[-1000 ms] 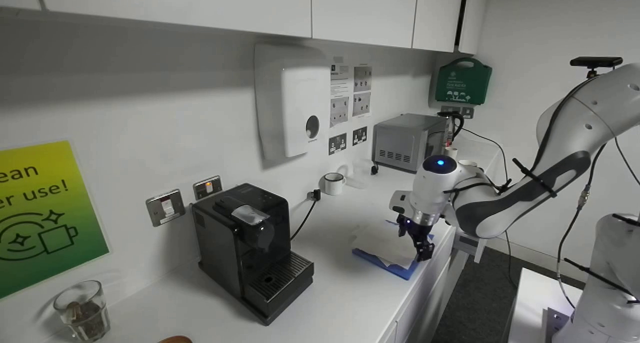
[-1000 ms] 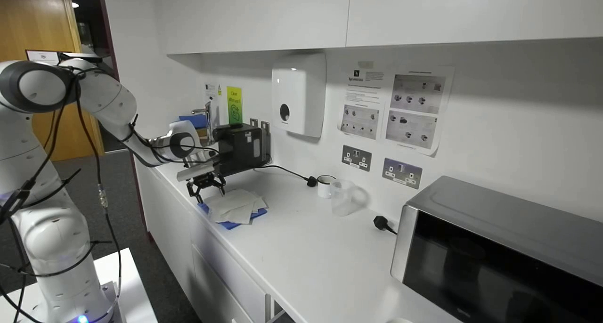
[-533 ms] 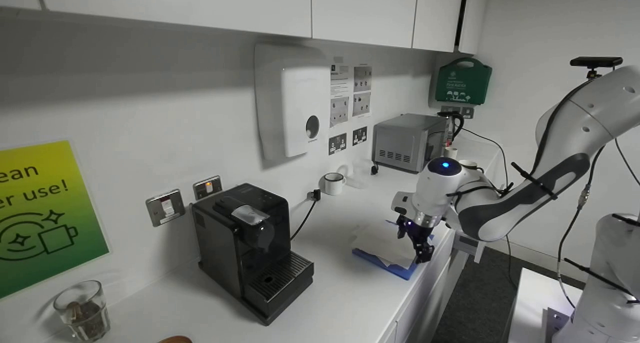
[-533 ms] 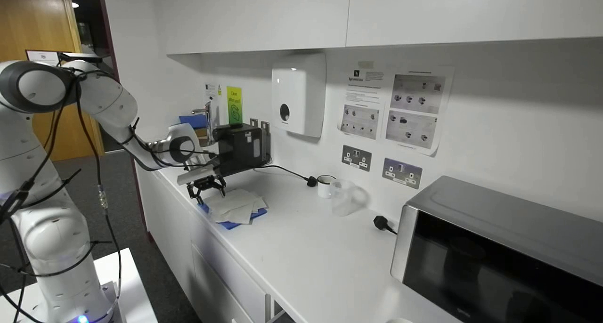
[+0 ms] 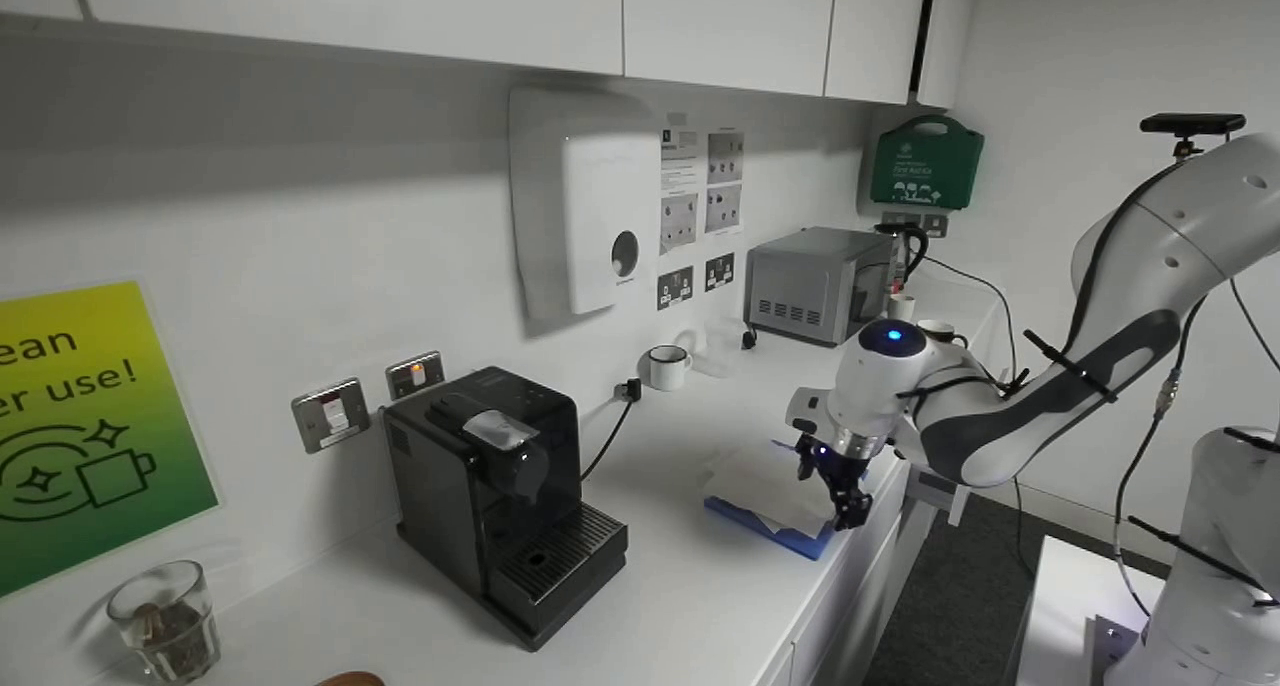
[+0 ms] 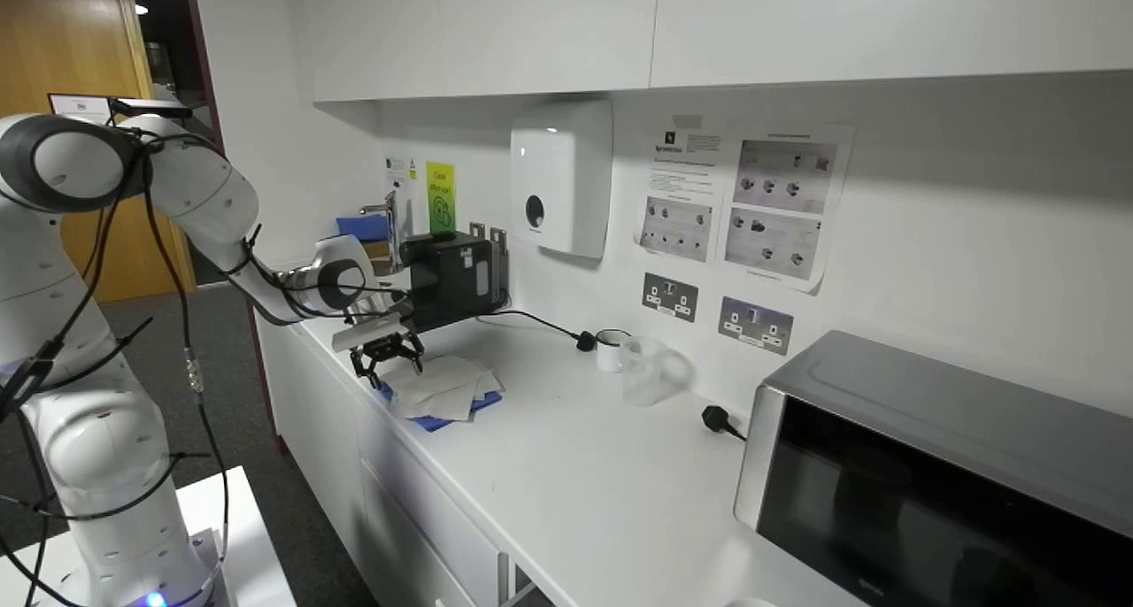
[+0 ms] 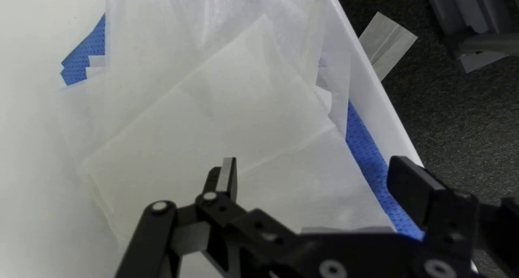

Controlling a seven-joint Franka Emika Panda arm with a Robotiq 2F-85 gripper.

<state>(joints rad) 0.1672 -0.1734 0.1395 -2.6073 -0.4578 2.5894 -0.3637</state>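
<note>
Fingers (image 7: 413, 189) spread wide apart, nothing grasped. Gripper (image 7: 318, 176) angled down above the white sheets (image 7: 219, 116), at their side by the front edge of the counter (image 6: 575, 465). In the wrist view one finger is over the paper, the far one shows against the blue cloth (image 7: 365, 152) and the counter edge. Cannot tell if either tip touches.

Sheets: thin, several, loosely overlapping at different angles, lying on the blue cloth. Cloth peeks out at the sides, flat on the counter, right by its front edge.

Arm (image 6: 115, 350) white and gray, cables strapped along it, stands on a small white table (image 5: 1080, 576) beside the counter.

Black coffee machine (image 5: 500, 506) on the counter near the sheets, in both exterior views. White mug (image 6: 611, 355) by the wall, clear cup (image 6: 643, 372) just beside it. Microwave (image 6: 929, 465) farther along. Wall: white dispenser (image 5: 605, 206), printed notices (image 6: 779, 209) next to it, green first aid kit (image 5: 927, 166) at the far end. In an exterior view, glass (image 5: 165, 621) with brown bits inside, near a yellow-green poster (image 5: 90, 426).
</note>
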